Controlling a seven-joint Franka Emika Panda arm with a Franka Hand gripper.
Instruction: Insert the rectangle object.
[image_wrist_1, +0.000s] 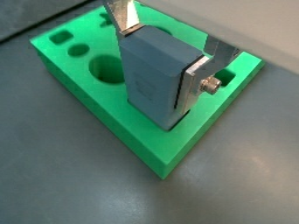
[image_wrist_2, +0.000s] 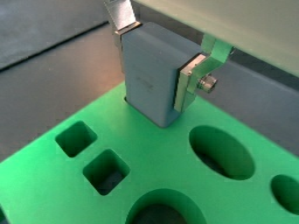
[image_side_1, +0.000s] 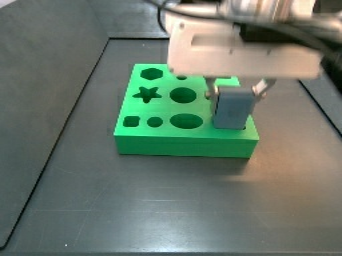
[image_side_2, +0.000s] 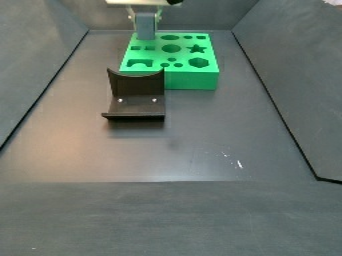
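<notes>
My gripper is shut on the rectangle object, a smooth grey-blue block held upright. A silver finger presses on each of two opposite sides near its top, as both wrist views show. The block's lower end sits in a slot at a corner of the green board. In a side view the block stands at the board's front right corner under the gripper. Most of the block still rises above the board's top face.
The green board has other cut-outs: round holes, square holes, a star and a hexagon. The dark fixture stands on the grey floor just in front of the board. Black walls border the floor.
</notes>
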